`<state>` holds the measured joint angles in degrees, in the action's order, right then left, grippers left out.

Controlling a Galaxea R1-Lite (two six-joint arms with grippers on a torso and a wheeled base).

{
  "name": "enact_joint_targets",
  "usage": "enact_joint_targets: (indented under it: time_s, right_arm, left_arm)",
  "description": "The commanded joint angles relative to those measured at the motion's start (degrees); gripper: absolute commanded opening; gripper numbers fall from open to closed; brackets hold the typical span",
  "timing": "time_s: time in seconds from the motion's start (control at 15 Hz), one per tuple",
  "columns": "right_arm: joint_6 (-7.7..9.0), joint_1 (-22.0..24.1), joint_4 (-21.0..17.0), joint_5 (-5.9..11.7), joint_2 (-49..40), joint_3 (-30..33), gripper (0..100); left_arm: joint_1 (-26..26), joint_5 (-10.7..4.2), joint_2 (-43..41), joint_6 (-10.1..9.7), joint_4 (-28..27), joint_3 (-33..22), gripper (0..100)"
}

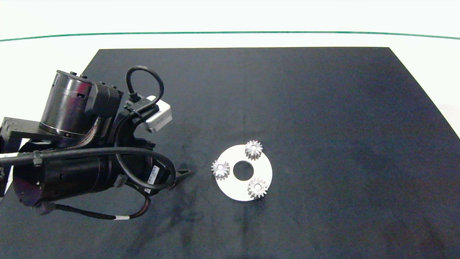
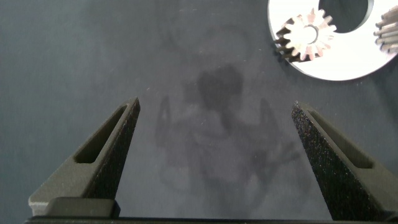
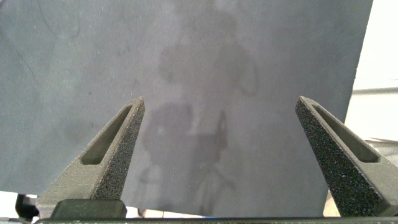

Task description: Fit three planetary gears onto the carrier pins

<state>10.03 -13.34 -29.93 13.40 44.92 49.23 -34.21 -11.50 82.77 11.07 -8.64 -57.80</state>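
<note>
A black mat [image 1: 287, 108] covers most of the frame, pale table showing along the top. Just right of lower centre lies the white disc [image 1: 230, 187], and all three planetary gears sit on it around its central hole: one at its top [image 1: 253, 149], one at its left edge [image 1: 220, 169], one at its lower right [image 1: 257, 187]. The left arm [image 1: 82, 151] lies at middle left, well apart from the disc.

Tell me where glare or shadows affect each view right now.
Head view: white disc is bright, gears readable. Left wrist view: left gripper open over its own faint shadow on the mat. Right wrist view: right gripper open, similar shadow.
</note>
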Motion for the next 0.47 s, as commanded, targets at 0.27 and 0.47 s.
enact_joint_targets:
  time_s: [0.27,0.47]
  right_arm:
    - [-0.01,0.9,-0.1,-0.13,-1.2,-2.3,100]
    - [-0.28,2.1,-0.2,0.05,-1.9,-2.4,100]
  left_arm:
    - [2.8,-0.11,-2.5,-1.05,0.0,3.4,100]
    - [2.8,-0.11,-4.5,-3.42,0.0,4.7,100]
